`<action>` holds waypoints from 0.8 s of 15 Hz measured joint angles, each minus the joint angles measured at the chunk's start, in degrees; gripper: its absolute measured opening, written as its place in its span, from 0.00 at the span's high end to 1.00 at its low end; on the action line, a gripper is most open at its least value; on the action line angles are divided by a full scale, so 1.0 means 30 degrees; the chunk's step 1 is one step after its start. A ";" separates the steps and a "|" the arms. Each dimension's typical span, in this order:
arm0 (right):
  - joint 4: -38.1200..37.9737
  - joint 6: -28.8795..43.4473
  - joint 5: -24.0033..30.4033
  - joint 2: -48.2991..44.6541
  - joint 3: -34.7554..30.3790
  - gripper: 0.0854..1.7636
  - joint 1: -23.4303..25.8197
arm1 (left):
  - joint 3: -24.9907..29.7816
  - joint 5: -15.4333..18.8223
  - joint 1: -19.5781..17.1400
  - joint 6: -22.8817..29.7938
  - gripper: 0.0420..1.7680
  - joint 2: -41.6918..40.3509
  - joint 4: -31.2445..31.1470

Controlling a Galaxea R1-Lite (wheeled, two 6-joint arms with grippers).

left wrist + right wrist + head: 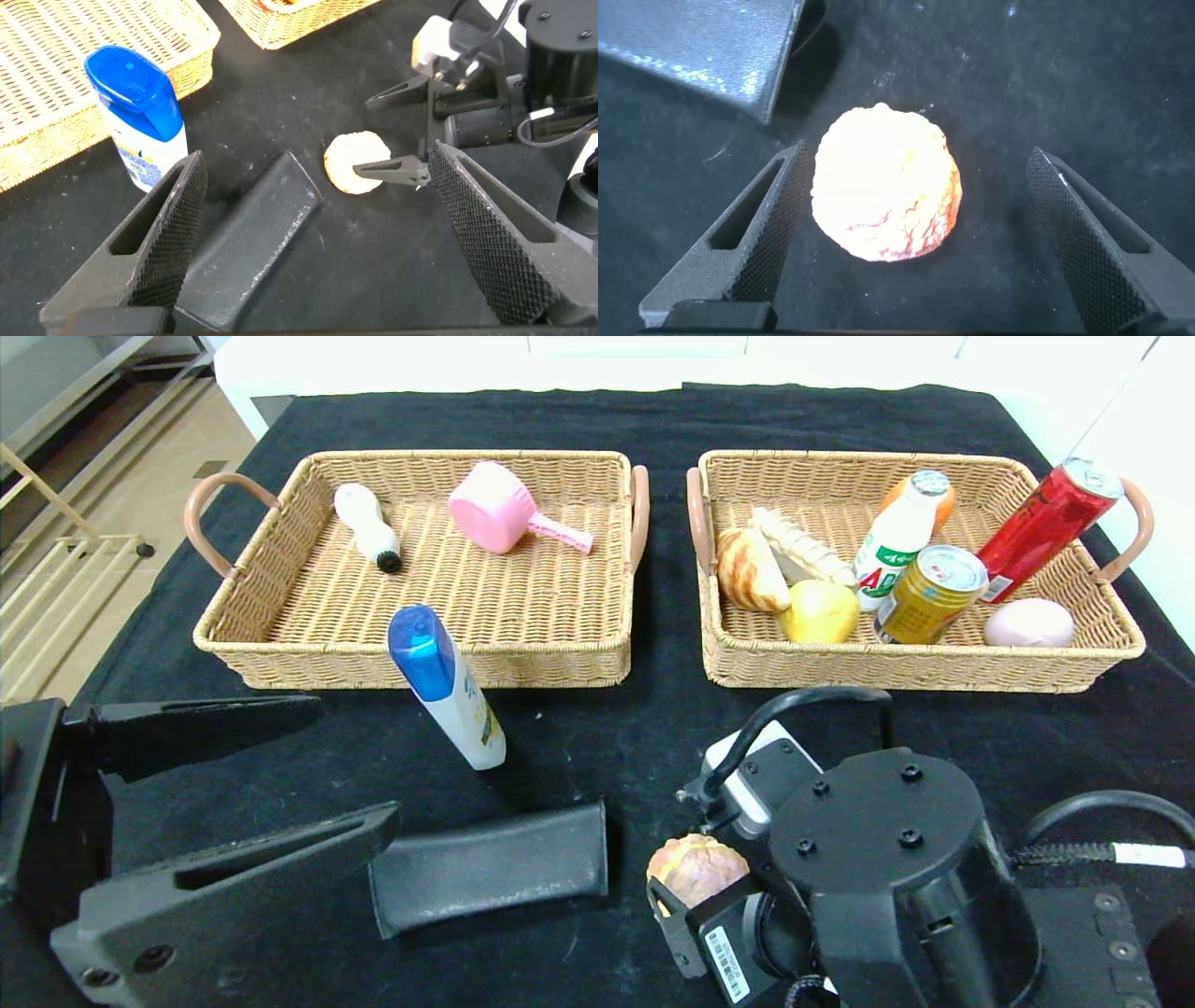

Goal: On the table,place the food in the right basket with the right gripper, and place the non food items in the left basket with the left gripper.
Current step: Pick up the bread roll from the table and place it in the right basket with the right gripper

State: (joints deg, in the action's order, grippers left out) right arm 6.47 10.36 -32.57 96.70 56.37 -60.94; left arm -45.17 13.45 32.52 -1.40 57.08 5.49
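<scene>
Black cloth under my right gripper [910, 233], fingers spread wide around a bread roll [885, 183]; my left gripper [318, 233] hangs wide open near the lotion bottle [446, 683].

Two rectangular woven wicker baskets are sitting side by side on the black cloth: a left basket [280, 625] and a right basket [738, 658]; two items are lying in the left basket, one white bottle-shaped brush with a black end [368, 526] and one pink plastic scoop [509, 518]; eight are resting in the right basket, namely one striped bread roll [750, 571], one pale ridged pastry [801, 547], one yellow apple-shaped fruit [821, 611], one white drink bottle [896, 539], one orange fruit [945, 506] behind it, two cans, one gold [931, 595] and one red [1047, 527], and one pink egg-shaped piece [1029, 623]; three things are lying in front of the left basket: one white bottle with a blue cap [446, 686], one flat black pouch [490, 868], one round crusty bun [695, 868].
</scene>
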 joint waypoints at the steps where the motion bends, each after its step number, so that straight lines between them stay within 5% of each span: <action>1: -0.0008 0.0008 0.0008 0.0118 -0.0004 0.04 -0.0008 | -0.0004 0.0008 0.0000 0.0000 0.03 -0.0008 -0.0004; 12: -0.0008 0.0605 -0.0045 0.1158 0.0053 0.04 -0.0337 | -0.0004 0.0008 0.0000 0.0000 0.03 -0.0089 0.0024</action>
State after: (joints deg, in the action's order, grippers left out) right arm 6.45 12.18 -32.71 100.17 56.53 -61.95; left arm -45.18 13.47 32.52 -1.40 56.81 5.56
